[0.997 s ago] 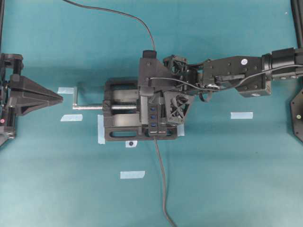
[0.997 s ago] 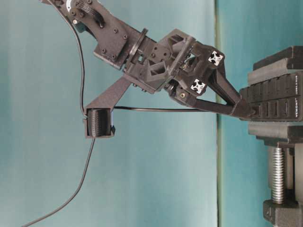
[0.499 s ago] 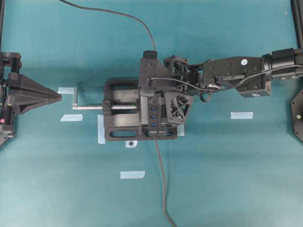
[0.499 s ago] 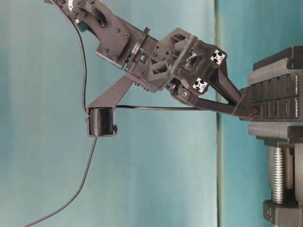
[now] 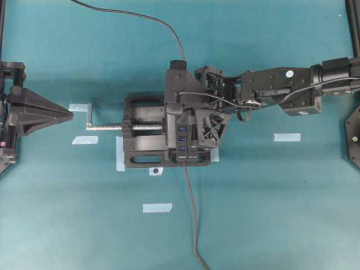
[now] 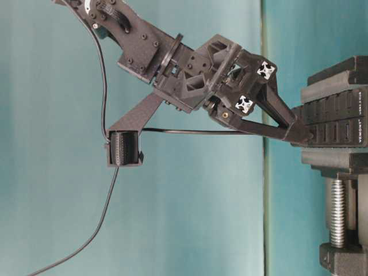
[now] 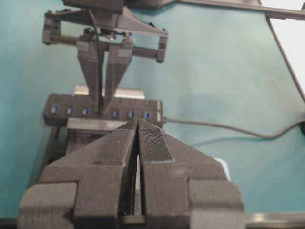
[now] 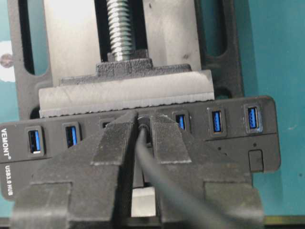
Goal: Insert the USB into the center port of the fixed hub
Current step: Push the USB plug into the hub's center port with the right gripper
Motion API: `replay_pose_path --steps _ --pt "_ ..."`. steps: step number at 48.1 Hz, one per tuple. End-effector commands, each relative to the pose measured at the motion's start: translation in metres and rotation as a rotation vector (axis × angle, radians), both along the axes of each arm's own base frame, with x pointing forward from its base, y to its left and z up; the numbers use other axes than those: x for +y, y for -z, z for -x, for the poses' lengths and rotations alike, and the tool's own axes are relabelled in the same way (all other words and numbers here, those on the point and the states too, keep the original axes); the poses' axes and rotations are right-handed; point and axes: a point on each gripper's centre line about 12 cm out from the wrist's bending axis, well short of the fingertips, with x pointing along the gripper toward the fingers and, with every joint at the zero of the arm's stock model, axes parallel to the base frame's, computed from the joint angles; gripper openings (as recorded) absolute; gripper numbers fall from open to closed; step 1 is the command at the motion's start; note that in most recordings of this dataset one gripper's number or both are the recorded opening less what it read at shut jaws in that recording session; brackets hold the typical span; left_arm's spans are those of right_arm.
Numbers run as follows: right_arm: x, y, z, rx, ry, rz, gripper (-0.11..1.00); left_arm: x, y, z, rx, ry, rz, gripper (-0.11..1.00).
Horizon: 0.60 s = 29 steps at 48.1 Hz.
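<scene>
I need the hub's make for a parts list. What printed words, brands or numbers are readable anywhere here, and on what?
"VEMONT" with a small registered mark: on the end of the fixed hub, right wrist view.
"USB3.0 HUB": just below it on the same face.
"VEMONT" again on the hub's end in the table-level view; the smaller line beside it is too small to read.
Nothing else carries text.

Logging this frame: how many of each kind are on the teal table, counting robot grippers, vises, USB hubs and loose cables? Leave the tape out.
Black robot grippers: 2, the left gripper and the right gripper
Black bench vise with silver screw: 1
Long black USB hub with blue ports: 1
Loose grey cables: 2, the thin USB cable and the hub's cable
Total: 6
</scene>
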Motion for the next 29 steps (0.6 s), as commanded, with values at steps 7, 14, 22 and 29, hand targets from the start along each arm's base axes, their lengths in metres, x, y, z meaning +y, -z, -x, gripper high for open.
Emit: replay_pose_path --steps 7,14,22,29 --pt "-0.0015 -0.0051 -0.003 -0.033 0.0 0.004 0.11 0.0006 -0.0052 -0.0012 -0.018 -0.003 0.0 0.01" --pt "-0.0014 -0.0048 -0.0026 -0.029 0.0 0.004 0.26 0.0003 -0.0064 0.0009 -0.028 -0.002 0.0 0.01" --pt "-0.0003 -0.0087 -0.0036 -0.029 -0.002 0.003 0.56 0.0006 -0.0075 0.0035 -0.038 -0.003 0.0 0.01" --pt "-0.0003 -0.0101 -0.0038 -0.024 -0.002 0.003 0.67 0.0006 -0.0068 0.0036 -0.037 -0.003 0.0 0.01"
